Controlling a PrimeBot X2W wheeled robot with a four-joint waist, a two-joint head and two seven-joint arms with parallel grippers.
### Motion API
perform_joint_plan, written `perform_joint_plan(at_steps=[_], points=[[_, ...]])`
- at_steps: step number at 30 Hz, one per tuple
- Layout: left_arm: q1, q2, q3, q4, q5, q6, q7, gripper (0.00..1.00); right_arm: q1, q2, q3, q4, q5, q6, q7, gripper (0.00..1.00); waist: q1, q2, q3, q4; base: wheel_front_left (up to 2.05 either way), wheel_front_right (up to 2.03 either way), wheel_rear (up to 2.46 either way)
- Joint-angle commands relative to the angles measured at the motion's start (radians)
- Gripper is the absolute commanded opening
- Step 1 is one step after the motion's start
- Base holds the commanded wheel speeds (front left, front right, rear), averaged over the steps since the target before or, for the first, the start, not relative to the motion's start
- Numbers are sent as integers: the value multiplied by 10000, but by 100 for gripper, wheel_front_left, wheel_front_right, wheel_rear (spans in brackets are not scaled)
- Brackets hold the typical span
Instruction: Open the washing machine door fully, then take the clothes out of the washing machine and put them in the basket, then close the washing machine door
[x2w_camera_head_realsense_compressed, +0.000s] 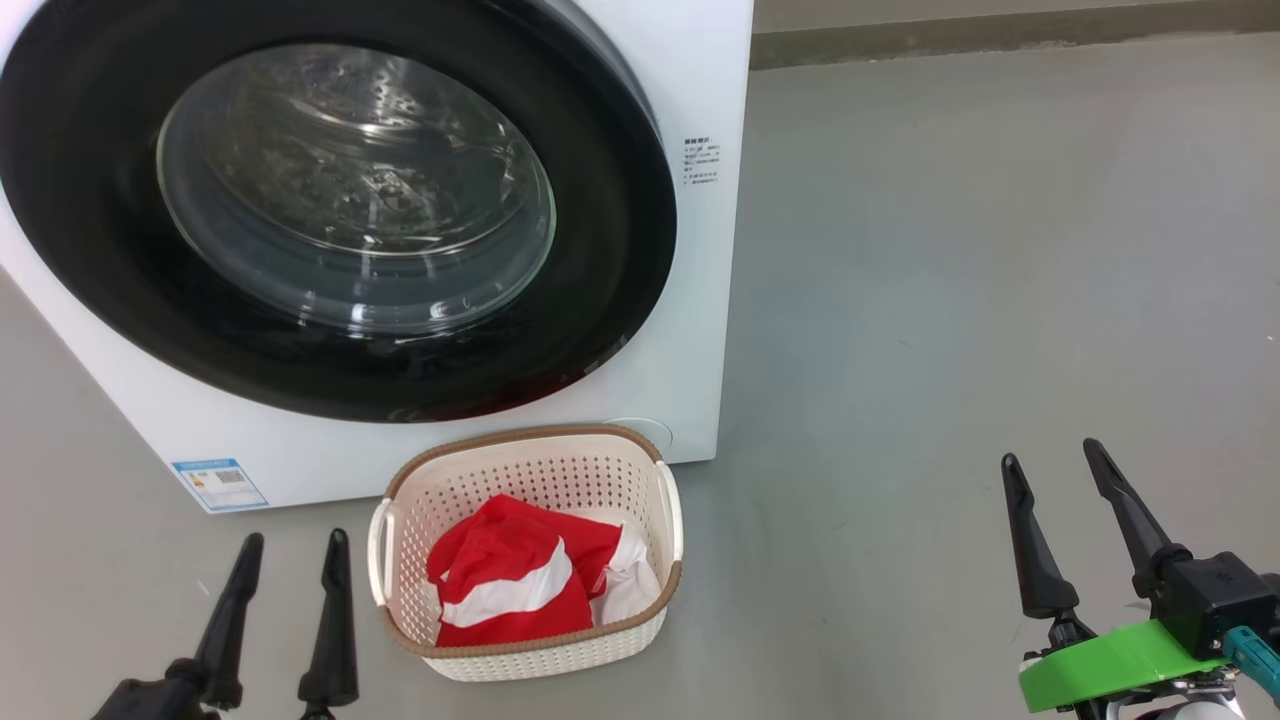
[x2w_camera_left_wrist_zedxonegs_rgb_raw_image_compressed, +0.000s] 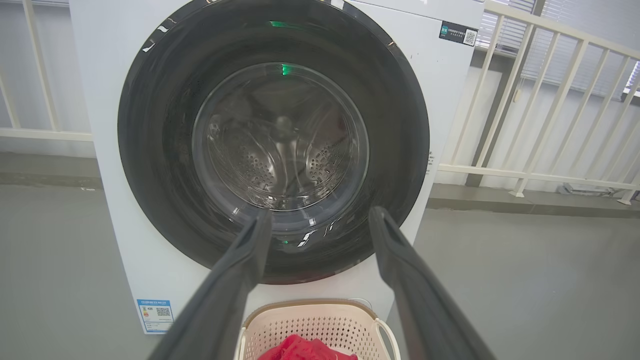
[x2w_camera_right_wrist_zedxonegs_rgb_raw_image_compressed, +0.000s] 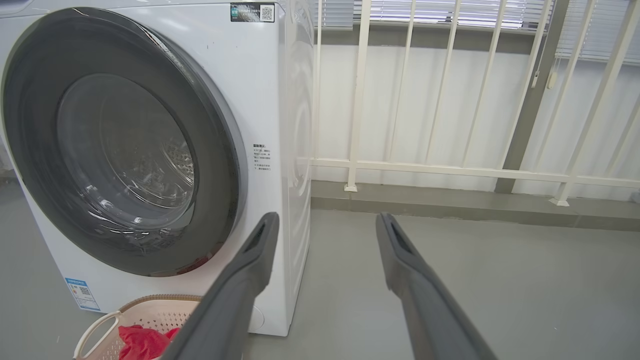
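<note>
Red clothes (x2w_camera_head_realsense_compressed: 500, 580) in cream basket (x2w_camera_head_realsense_compressed: 530, 436); left gripper (x2w_camera_head_realsense_compressed: 296, 538) and right gripper (x2w_camera_head_realsense_compressed: 1050, 452) agape, empty

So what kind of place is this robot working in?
Likely a laundry corner on a balcony or utility area: a white washing machine on bare grey floor, a white railing behind, and a basket of clothes.

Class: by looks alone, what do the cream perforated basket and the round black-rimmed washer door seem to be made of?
Cream perforated basket: likely moulded plastic, matt, with even punched holes. Round black-rimmed door: glossy rim, probably plastic, showing reflections; clear bulging window, probably glass.
</note>
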Motion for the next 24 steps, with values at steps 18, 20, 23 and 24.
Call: perform_joint_plan(at_steps=[18,20,23,24], points=[[-11,-42,175,288,-174,10,119,0,68,69,96,263,506,0,45,0,0,0,15,46,0,0,0],[-52,-39,201,334,-393,6,202,0,50,67,93,277,757,0,103,0,5,0,13,57,0,0,0],[-69,-37,208,351,-617,2,267,0,36,62,87,285,997,-1,164,0,18,0,2,65,0,0,0],[-72,-36,208,355,-726,0,294,0,31,59,85,289,1112,-1,194,0,22,0,-5,69,0,0,0]])
